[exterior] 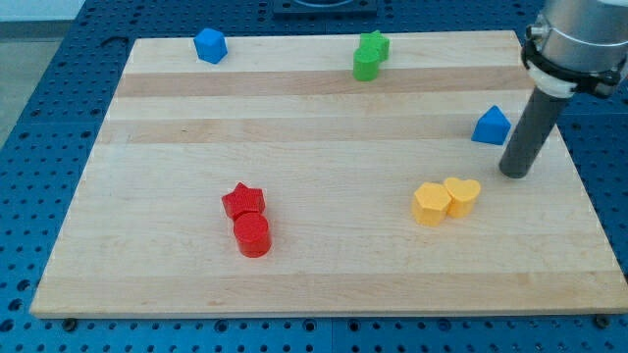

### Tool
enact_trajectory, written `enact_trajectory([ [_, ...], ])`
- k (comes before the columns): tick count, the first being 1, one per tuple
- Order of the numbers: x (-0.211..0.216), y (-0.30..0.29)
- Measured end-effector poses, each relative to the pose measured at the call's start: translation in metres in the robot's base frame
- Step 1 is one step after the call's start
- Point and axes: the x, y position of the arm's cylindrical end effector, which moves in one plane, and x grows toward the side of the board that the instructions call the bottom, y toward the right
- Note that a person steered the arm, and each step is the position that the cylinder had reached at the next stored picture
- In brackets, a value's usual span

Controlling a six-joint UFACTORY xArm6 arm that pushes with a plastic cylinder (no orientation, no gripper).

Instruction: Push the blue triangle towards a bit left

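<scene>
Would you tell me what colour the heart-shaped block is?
The heart-shaped block is yellow, touching a yellow hexagon; the camera view shows it plainly.

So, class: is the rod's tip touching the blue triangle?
No: my tip stands just below and to the view's right of the blue triangle, with bare board between them.

The wooden board carries a blue block near its top-left corner, green blocks at the top edge, a blue triangle by the right edge, yellow blocks lower right, and red blocks lower left.

Blue triangle, upright, near the board's right edge
</scene>
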Motion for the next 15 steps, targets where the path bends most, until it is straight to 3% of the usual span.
enact_trajectory([
  [5, -0.044, 0.040],
  [11, -0.050, -0.011],
  [15, -0.054, -0.014],
])
